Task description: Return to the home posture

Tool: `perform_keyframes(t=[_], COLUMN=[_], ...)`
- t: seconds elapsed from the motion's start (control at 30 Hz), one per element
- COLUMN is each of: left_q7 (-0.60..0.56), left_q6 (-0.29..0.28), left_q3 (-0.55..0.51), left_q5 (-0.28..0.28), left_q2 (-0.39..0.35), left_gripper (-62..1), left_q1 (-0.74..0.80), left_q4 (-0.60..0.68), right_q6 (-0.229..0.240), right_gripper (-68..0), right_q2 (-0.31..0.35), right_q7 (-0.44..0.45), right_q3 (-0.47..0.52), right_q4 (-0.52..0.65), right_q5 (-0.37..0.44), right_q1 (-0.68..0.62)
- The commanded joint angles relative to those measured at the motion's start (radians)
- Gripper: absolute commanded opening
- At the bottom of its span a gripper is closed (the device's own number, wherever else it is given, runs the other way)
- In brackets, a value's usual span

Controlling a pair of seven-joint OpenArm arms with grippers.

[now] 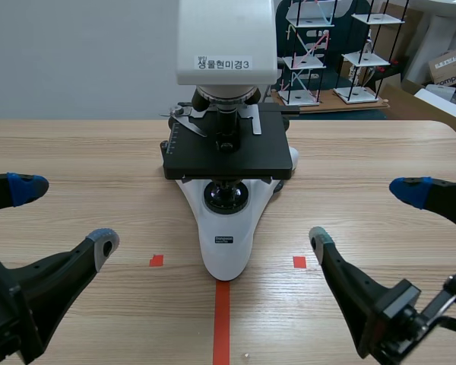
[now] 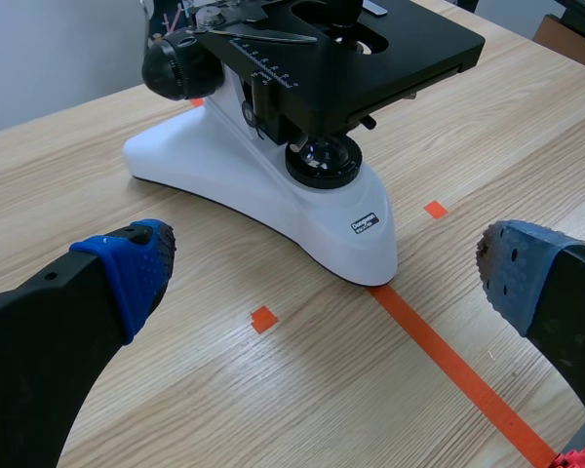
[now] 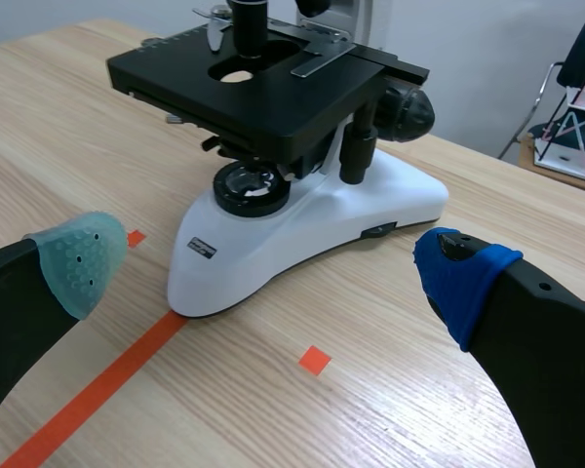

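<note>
now the left gripper sits low at the near left, its fingers wide open and holding nothing. the right gripper sits low at the near right, wide open and holding nothing too. between them, a bit farther off, a black and white microscope stands on the wooden table.

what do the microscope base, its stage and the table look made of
Microscope base: smooth glossy white, likely painted metal or plastic, judging by soft highlights. Stage: matte black with crisp edges, probably coated metal. Table: pale wood grain, possibly laminate over board.
</note>
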Motion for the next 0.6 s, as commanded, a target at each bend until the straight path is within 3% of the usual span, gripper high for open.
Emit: perform_keyframes(t=[0.0,0.23,0.57], left_q7=[-0.014,-0.014,-0.014], left_q6=[0.005,0.005,0.005], left_q3=[-0.008,-0.008,-0.008], left_q5=[-0.009,-0.009,-0.009], left_q2=[0.005,0.005,0.005], left_gripper=[1.4,1.4,1.4], left_q1=[-0.003,-0.003,-0.003], left_q4=[0.019,0.019,0.019], right_q6=[0.000,0.000,-0.001], right_gripper=[-1.6,-1.6,-1.6], right_q2=[0.008,0.008,0.008], right_q7=[0.012,0.013,0.027], right_q3=[0.017,0.054,0.066], right_q4=[0.017,0.080,0.083], right_q5=[0.011,0.011,0.011], right_q1=[-0.019,-0.122,-0.165])
